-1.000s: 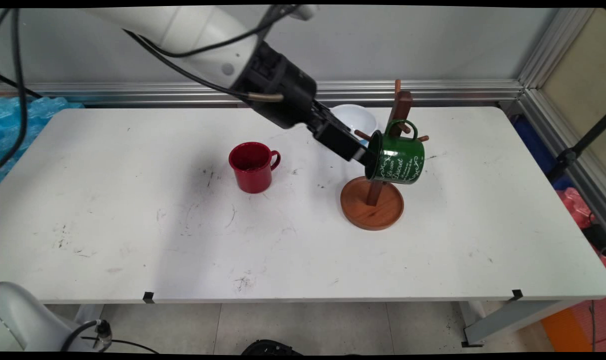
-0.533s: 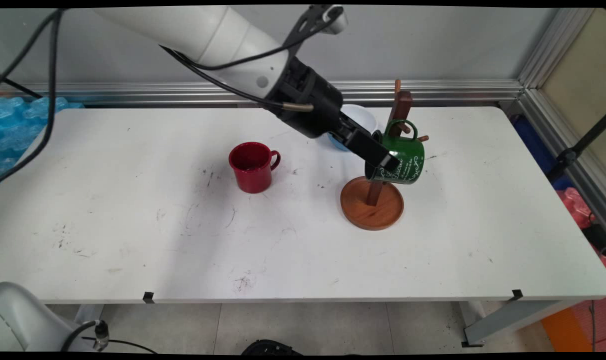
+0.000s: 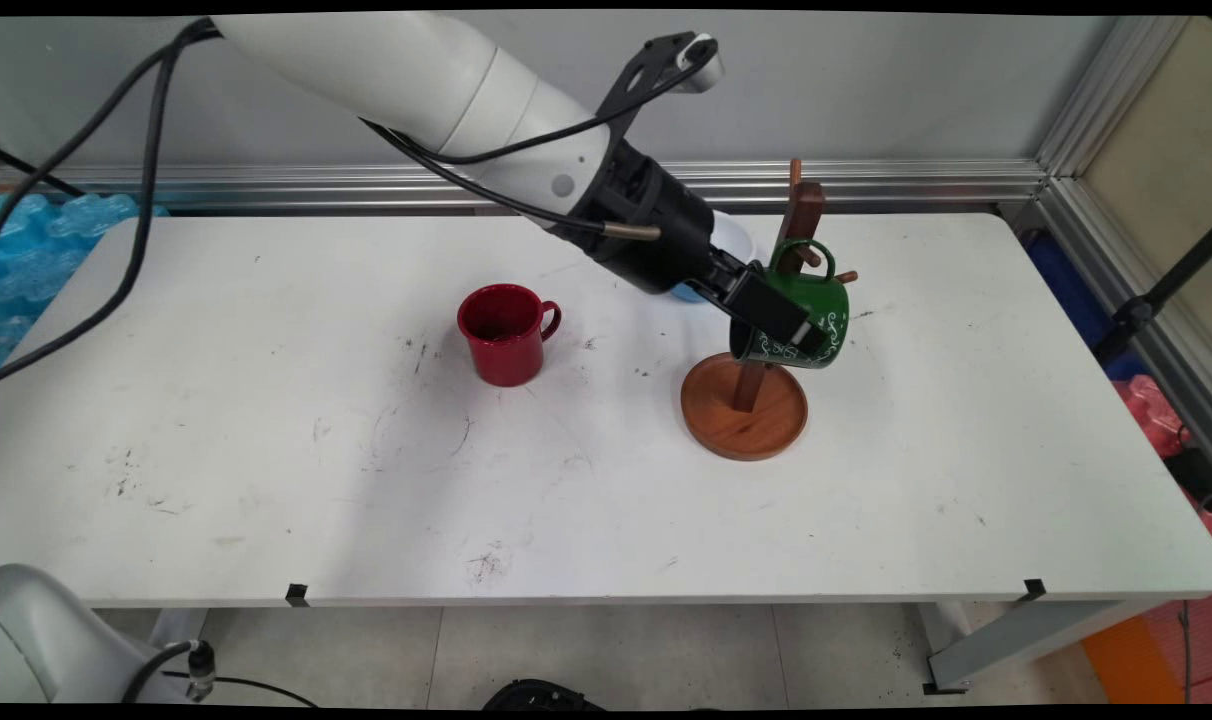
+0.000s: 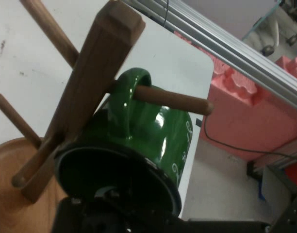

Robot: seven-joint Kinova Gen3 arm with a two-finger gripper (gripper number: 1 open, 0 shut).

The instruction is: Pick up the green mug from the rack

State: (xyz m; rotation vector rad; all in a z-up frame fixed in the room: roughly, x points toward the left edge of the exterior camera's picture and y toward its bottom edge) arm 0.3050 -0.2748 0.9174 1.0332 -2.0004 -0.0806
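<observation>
A green enamel mug (image 3: 821,300) with white lettering hangs by its handle on a peg of the wooden mug rack (image 3: 744,412), mouth turned left towards the arm. My black gripper (image 3: 781,325) reaches in from the upper left and sits at the mug's rim, its tip overlapping the mug's near side. In the hand view the green mug (image 4: 158,126) fills the lower middle, its dark mouth just above the gripper linkage (image 4: 114,216). The peg (image 4: 173,99) passes through the handle and the rack post (image 4: 97,73) crosses diagonally.
A red mug (image 3: 504,333) stands upright left of the rack, handle to the right. A white bowl (image 3: 738,240) sits behind the gripper, mostly hidden by the arm. Black cables hang from the arm. Pink foam (image 4: 236,131) lies beyond the table's edge.
The gripper has moved right and slightly down, from just left of the green mug's rim to overlapping the mug. The mug, rack and red mug have stayed where they were.
</observation>
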